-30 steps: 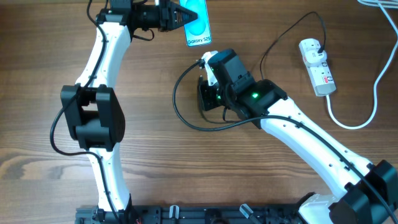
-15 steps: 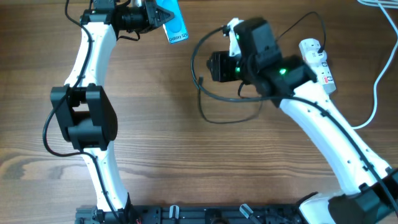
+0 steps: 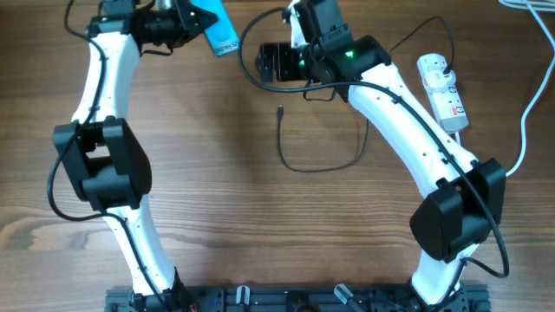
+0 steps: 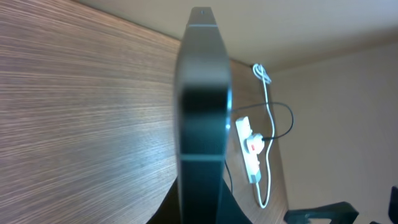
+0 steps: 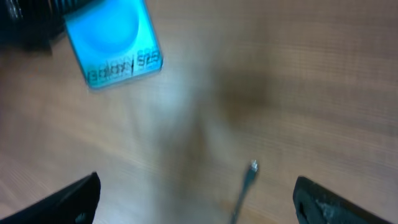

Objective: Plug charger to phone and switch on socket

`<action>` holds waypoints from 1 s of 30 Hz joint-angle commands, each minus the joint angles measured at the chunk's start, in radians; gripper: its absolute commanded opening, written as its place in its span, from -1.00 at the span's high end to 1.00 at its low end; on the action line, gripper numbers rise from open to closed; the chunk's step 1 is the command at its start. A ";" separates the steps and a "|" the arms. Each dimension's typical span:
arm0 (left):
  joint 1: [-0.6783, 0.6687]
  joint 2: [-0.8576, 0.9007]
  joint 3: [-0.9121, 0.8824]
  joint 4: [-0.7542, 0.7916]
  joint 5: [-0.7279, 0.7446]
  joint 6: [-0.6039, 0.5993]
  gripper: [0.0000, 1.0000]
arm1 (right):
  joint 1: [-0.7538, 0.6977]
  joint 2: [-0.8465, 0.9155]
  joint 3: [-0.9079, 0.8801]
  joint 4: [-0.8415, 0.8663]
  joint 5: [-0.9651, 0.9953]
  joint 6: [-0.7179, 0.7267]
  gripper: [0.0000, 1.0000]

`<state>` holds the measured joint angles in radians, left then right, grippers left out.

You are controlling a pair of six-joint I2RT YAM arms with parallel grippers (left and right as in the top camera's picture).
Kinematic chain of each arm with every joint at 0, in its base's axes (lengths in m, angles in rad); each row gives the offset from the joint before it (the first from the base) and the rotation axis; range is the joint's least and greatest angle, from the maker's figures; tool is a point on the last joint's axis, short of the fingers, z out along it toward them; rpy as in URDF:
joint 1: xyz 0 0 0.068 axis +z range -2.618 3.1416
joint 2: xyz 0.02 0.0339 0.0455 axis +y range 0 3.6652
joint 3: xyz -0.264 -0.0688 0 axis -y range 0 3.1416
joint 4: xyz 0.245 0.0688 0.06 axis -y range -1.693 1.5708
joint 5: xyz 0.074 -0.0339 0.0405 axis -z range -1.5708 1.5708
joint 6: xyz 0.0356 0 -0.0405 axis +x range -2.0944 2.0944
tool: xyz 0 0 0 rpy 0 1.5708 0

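My left gripper (image 3: 189, 19) is shut on the phone (image 3: 221, 28), holding it above the table's far left; the left wrist view shows the phone (image 4: 202, 112) edge-on as a dark slab. Just right of it hangs my right gripper (image 3: 264, 62), open and empty, both fingers (image 5: 323, 202) far apart. The charger's connector tip (image 3: 280, 110) lies loose on the wood below, seen blurred in the right wrist view (image 5: 251, 167). Its black cable (image 3: 321, 169) loops over the table and runs to the white socket (image 3: 442, 91) at the right. The phone's teal screen (image 5: 115, 43) shows in the upper left of the right wrist view.
A thick white lead (image 3: 523, 130) curves from the socket off the right edge. The socket (image 4: 252, 152) and its cables also appear far off in the left wrist view. Both arms' white links reach from the near rail across the wooden table (image 3: 217, 199).
The right gripper has opened and has swung toward the far edge. The left arm has carried the phone further left.
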<state>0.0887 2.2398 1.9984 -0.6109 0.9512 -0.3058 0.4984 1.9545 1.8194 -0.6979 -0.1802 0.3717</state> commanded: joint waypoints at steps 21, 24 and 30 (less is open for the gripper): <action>0.034 -0.030 0.016 -0.038 0.054 -0.013 0.92 | 0.088 0.232 -0.346 -0.152 0.022 -0.053 -0.65; 0.034 -0.030 0.016 -0.037 0.054 -0.013 0.92 | 0.088 0.232 -0.398 -0.167 0.021 -0.052 -0.66; 0.034 -0.030 0.016 -0.037 0.053 -0.013 0.92 | 0.088 0.224 -0.401 -0.380 0.058 -0.027 -0.49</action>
<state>0.1200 2.2398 1.9984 -0.6518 0.9668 -0.3168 0.5877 2.1151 1.4761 -0.9955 -0.1490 0.3283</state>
